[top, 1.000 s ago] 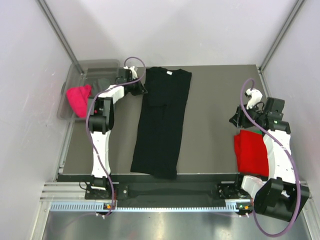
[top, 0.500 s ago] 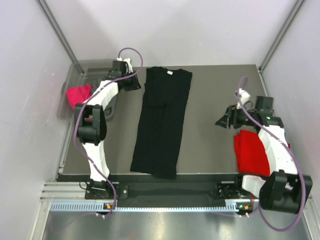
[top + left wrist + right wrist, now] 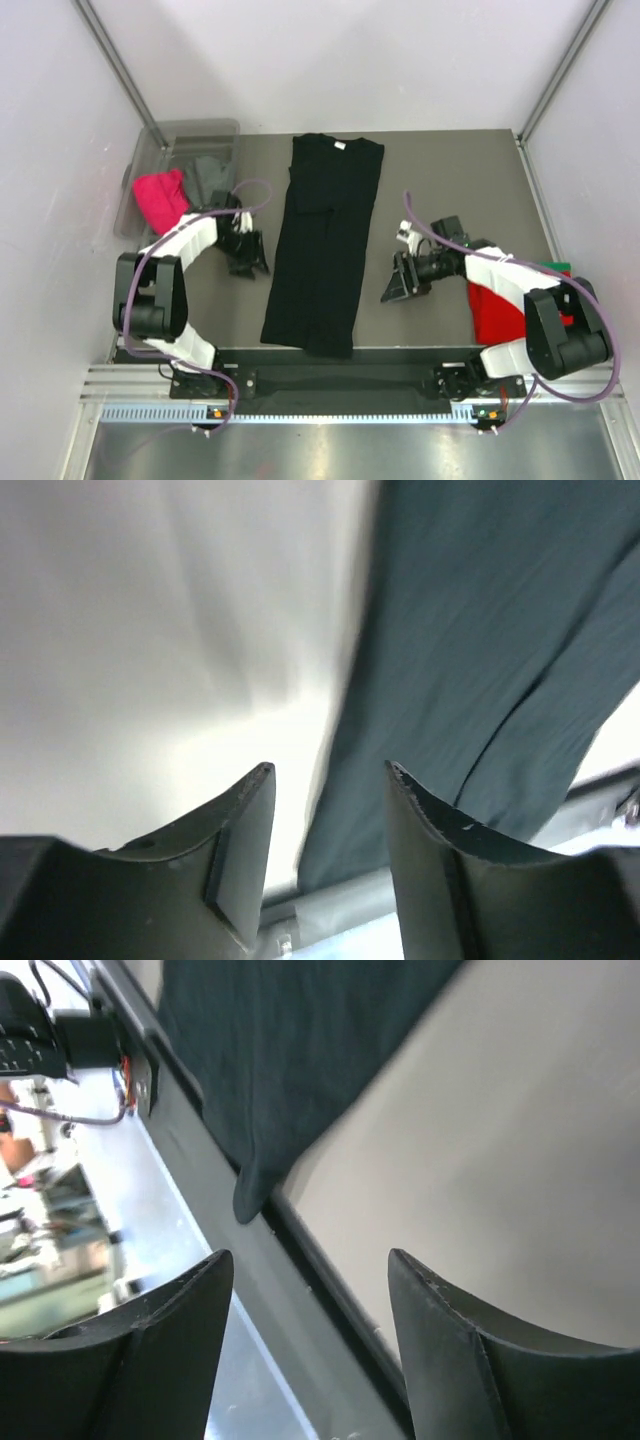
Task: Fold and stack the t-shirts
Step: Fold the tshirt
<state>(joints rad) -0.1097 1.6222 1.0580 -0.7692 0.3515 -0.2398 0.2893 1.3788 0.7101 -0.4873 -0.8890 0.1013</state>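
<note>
Left jaws: parted to a moderate gap, nothing between them. In the left wrist view both fingers [image 3: 235,860] stand clear of the cloth. The long left edge of the black t-shirt [image 3: 480,680] lies just beyond them, over the pale counter [image 3: 150,630].

Right jaws: likewise parted, nothing held. In the right wrist view the fingers [image 3: 470,1360] frame bare counter and its near rail. A near corner of the black t-shirt is seen draped slightly over the counter's near edge.

From above, the left jaws are placed just left of the black t-shirt [image 3: 325,240], about halfway along it. Contact with the cloth cannot be determined. The right jaws are placed to the right of the shirt, near its near half and apart from it.

The black t-shirt is laid flat as a long narrow strip down the middle of the counter [image 3: 450,180]. The collar is at the far end and the hem is at the near edge.

A red t-shirt [image 3: 495,305] is lying folded at the near right, partly covered by the right arm [image 3: 500,270]. A sliver of green cloth [image 3: 555,268] is visible at its far right side.

At the far left a translucent tub [image 3: 195,130] is seen. A pink t-shirt [image 3: 160,198] lies in its near left part and a grey t-shirt [image 3: 208,175] lies inside it. The left arm [image 3: 185,235] reaches past the tub's near side.
</note>
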